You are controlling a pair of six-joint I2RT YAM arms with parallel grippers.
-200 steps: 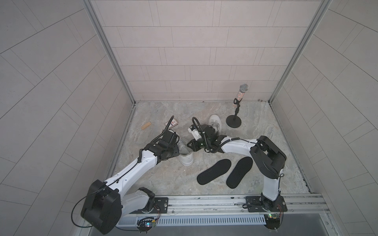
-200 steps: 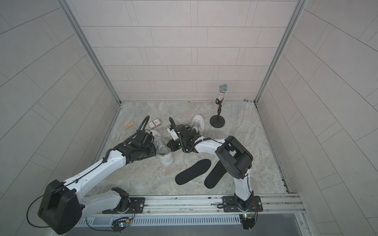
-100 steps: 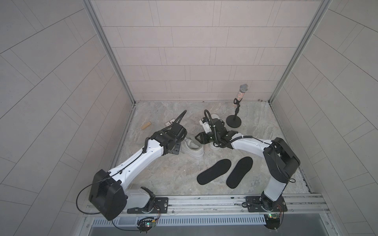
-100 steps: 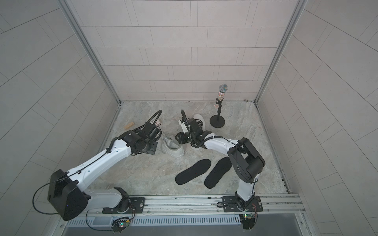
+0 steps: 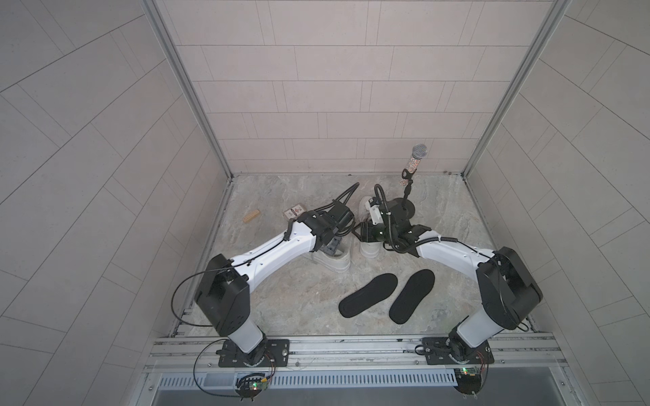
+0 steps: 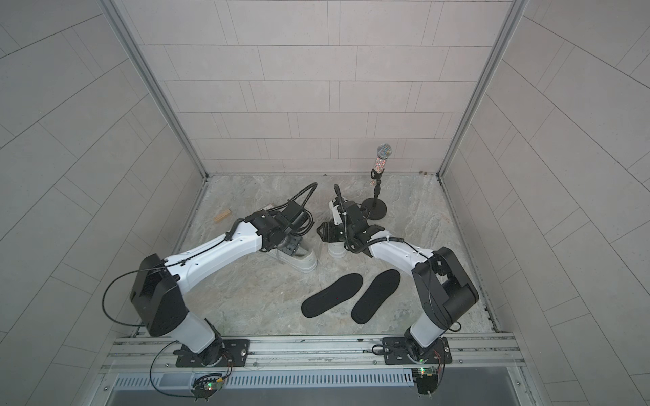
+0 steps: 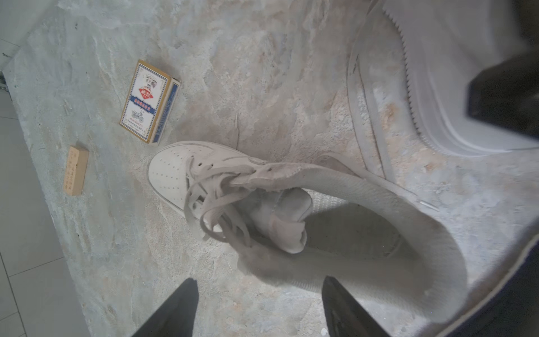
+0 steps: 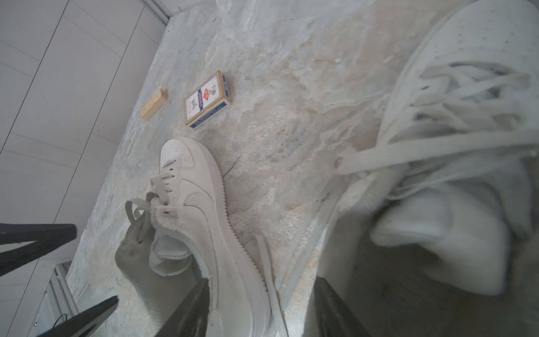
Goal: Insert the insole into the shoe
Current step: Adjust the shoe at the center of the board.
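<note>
Two black insoles (image 5: 367, 295) (image 5: 411, 296) lie flat side by side on the stone floor, apart from both arms. A white shoe (image 5: 334, 262) lies diagonally under my left gripper (image 5: 332, 246). In the left wrist view that gripper (image 7: 258, 303) is open over the shoe's collar (image 7: 393, 204), holding nothing. A second white shoe (image 5: 369, 249) sits beside it, partly hidden by my right gripper (image 5: 365, 232). The right wrist view shows the right gripper (image 8: 261, 306) open between the two shoes, with laces (image 8: 437, 151) loose.
A microphone on a round stand (image 5: 408, 197) rises behind the right gripper. A card box (image 5: 294, 212) and a small wooden block (image 5: 252, 216) lie at the back left. Tiled walls close three sides; a metal rail (image 5: 351, 346) runs along the front.
Both grippers have opened wider. Both wrists moved back and to the right. The shoe under the left gripper turned from lengthwise to diagonal, and the second shoe came closer to it.
</note>
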